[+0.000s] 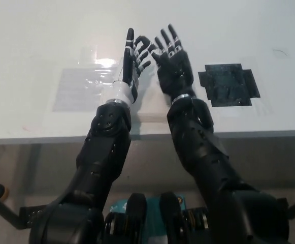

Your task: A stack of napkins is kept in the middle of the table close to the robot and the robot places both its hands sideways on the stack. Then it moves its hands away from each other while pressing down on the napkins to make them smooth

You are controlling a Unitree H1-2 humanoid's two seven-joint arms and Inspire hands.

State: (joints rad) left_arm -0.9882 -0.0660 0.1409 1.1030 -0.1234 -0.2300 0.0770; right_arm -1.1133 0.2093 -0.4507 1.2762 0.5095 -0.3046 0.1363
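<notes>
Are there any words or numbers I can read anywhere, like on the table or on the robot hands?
None: no words, numbers or signs can be read.
The black patch on the white table is plain.
The shiny clear sheet shows only glare.
The left robot hand and the right robot hand carry pale marks, no letters.
</notes>
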